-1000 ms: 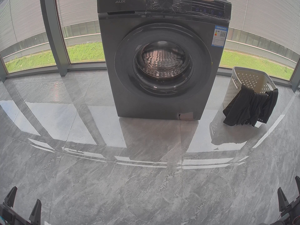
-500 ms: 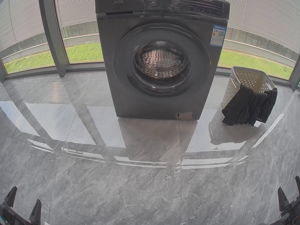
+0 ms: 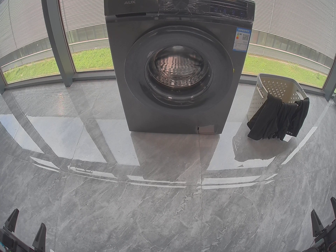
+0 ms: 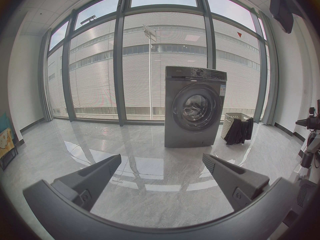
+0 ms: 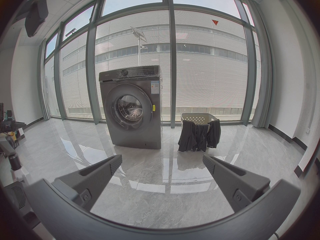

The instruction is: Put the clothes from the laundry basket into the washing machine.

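Note:
A grey front-loading washing machine [image 3: 178, 63] stands on the floor ahead, its round glass door closed against the front. To its right sits a white perforated laundry basket [image 3: 278, 86] with black clothes [image 3: 276, 118] draped over its front rim. My left gripper [image 3: 27, 224] is low at the near left, far from both, open and holding nothing. My right gripper [image 3: 323, 210] is low at the near right, also open with nothing in it. The left wrist view shows the left gripper [image 4: 161, 157] with the washing machine [image 4: 195, 107] and clothes [image 4: 238, 132] far beyond; in the right wrist view, the right gripper [image 5: 162, 157] faces the clothes [image 5: 198, 135].
Glossy grey marble floor [image 3: 157, 200] spreads wide between me and the machine. Tall windows with dark frames [image 3: 56, 35] stand behind the machine and basket.
The whole head view has shifted slightly; machine and basket sit a little further left. Both grippers stay where they were, open.

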`<state>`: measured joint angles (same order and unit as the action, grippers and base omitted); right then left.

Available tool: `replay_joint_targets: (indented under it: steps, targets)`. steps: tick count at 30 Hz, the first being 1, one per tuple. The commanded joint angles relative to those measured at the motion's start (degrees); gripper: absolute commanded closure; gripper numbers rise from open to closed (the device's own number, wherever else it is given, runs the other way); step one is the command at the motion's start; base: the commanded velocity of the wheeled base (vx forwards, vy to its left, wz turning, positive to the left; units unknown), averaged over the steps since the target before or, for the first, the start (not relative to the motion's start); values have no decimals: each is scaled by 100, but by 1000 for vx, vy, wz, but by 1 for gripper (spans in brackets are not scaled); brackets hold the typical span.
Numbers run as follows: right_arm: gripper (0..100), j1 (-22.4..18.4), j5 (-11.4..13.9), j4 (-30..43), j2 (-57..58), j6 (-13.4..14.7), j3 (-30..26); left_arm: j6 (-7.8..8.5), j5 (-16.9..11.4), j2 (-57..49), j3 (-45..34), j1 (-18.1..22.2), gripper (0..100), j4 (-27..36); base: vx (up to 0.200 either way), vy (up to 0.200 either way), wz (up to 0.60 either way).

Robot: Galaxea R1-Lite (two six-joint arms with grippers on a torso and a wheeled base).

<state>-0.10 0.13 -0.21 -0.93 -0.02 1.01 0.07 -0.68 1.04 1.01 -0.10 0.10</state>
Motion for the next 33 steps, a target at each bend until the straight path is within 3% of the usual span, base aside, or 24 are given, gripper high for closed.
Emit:
replay_joint_targets:
  steps: [1,4,28,33]
  targets:
    - [0,1,13,3,49,-6,-101,10,-2,-104,-101,1,0,-1,0,0,-600]
    - [0,1,4,-6,49,2,-101,19,-11,-104,-101,1,0,-1,0,0,-600]
    - [0,-8,13,3,49,2,-101,19,-11,-104,-101,1,0,-1,0,0,0]
    - [0,1,4,3,49,-6,-101,10,-11,-104,-101,1,0,-10,0,0,360]
